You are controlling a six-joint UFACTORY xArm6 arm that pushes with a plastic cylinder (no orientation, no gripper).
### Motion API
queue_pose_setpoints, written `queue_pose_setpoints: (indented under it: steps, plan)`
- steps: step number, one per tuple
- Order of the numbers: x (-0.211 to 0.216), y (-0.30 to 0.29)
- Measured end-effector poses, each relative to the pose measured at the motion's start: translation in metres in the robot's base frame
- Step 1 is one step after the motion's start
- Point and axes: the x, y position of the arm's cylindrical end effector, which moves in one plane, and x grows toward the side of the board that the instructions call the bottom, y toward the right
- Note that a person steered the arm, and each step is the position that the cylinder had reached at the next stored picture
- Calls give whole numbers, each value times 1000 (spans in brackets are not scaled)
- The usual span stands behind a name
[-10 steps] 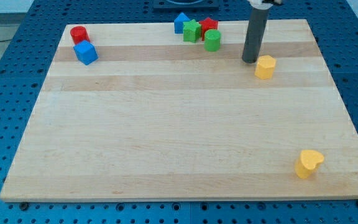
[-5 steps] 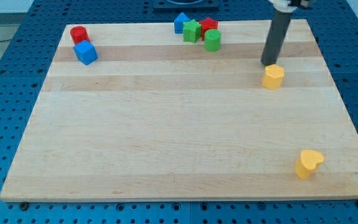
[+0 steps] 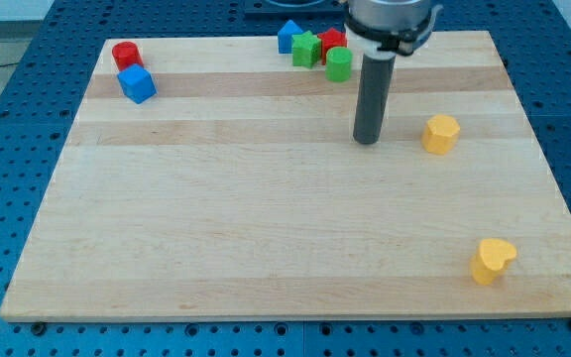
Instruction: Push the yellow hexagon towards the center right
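Observation:
The yellow hexagon (image 3: 441, 133) lies on the wooden board (image 3: 266, 228) at the view's right, a little above mid-height. My tip (image 3: 367, 141) rests on the board to the hexagon's left, about one hexagon-width of gap away, not touching it. The dark rod rises from there to the view's top.
A yellow heart-like block (image 3: 491, 260) lies at the lower right. At the top middle sit a blue block (image 3: 288, 36), a green star (image 3: 306, 49), a red block (image 3: 333, 42) and a green cylinder (image 3: 339, 64). A red cylinder (image 3: 126, 55) and a blue cube (image 3: 137, 83) sit top left.
My tip pushed the yellow hexagon down and to the right, then left it and moved to the view's left and a little down. The other blocks have not moved.

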Motion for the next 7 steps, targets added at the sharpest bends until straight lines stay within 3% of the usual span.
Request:
queue_pose_setpoints:
  steps: [1, 5, 6, 7]
  plan:
    - [26, 44]
    - [-4, 84]
    - [-2, 58]
    - [1, -13]
